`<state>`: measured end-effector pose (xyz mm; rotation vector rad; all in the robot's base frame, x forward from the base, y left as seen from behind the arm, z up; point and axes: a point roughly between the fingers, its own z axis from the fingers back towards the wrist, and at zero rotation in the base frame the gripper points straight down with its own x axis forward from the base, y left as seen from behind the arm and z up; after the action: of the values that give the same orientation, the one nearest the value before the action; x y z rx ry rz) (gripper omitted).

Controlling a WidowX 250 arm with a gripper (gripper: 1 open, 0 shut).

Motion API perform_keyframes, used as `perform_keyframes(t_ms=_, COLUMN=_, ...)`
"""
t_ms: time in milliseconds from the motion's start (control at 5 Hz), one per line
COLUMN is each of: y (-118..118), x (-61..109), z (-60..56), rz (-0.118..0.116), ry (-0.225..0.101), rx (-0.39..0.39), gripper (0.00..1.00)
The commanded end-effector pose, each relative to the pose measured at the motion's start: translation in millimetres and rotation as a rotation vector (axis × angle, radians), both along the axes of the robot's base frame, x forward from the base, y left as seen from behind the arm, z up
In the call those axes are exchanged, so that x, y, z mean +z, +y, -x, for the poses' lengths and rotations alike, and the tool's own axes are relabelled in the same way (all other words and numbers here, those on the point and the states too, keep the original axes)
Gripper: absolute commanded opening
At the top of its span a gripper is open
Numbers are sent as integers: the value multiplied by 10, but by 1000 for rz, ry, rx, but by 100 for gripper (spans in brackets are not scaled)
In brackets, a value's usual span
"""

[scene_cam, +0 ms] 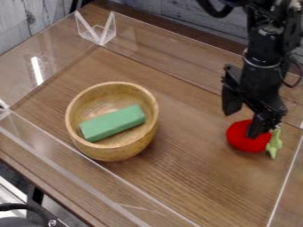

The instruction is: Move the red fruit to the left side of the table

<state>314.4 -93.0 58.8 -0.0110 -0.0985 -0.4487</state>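
A bowl [112, 120] is set left of centre on the table [178, 186], a block [112, 122] laid inside; the fruit [247, 136] is placed far right.

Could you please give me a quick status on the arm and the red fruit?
Gripper open, over the red fruit, nothing held. Fruit on table, right side. Wooden bowl with green block sits leftward.

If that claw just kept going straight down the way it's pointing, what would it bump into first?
Most likely the red fruit: the open claw hangs just above it, pointing down. From this single view, depth is hard to judge, so it could touch the table beside it instead.
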Motion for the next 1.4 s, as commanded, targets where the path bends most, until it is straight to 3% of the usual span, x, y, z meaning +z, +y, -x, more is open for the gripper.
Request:
perform_keyframes(t_ms=0, y=23, x=60, z=-39, rz=18, ry=-38, rx=32, gripper=100)
perform_keyframes(t_ms=400, y=-243, x=47, z=67, rz=34, ry=-78, rx=-79, gripper=100)
perform_keyframes(t_ms=800, y=-282, x=-8, z=-26, rz=27, ry=-100, rx=-105, gripper=100)
perform_keyframes(t_ms=1200, y=-211, x=-204, z=-69, rz=28, ry=-105, rx=-107, gripper=100)
